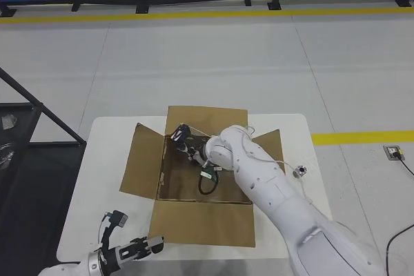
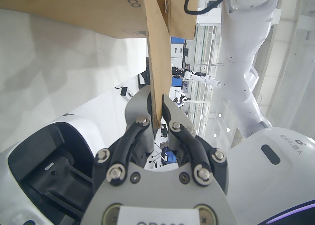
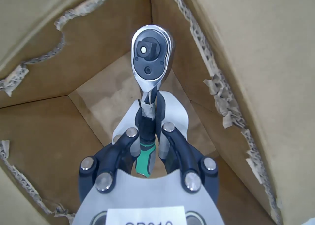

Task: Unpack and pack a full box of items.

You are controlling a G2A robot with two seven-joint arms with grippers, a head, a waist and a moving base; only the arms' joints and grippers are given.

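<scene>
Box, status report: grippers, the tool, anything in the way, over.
Left gripper shut on box flap. Right gripper shut on ratchet wrench, handle down inside box. Torn box walls close around it.

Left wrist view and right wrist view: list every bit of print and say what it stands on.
On the cardboard box, outer flap: a ring logo and one short word in dark capitals.
On the left gripper, white label: cut off by the picture's edge, unreadable.
On the right gripper, white label: likewise cut off, unreadable.
On the ratchet wrench: no print.
</scene>
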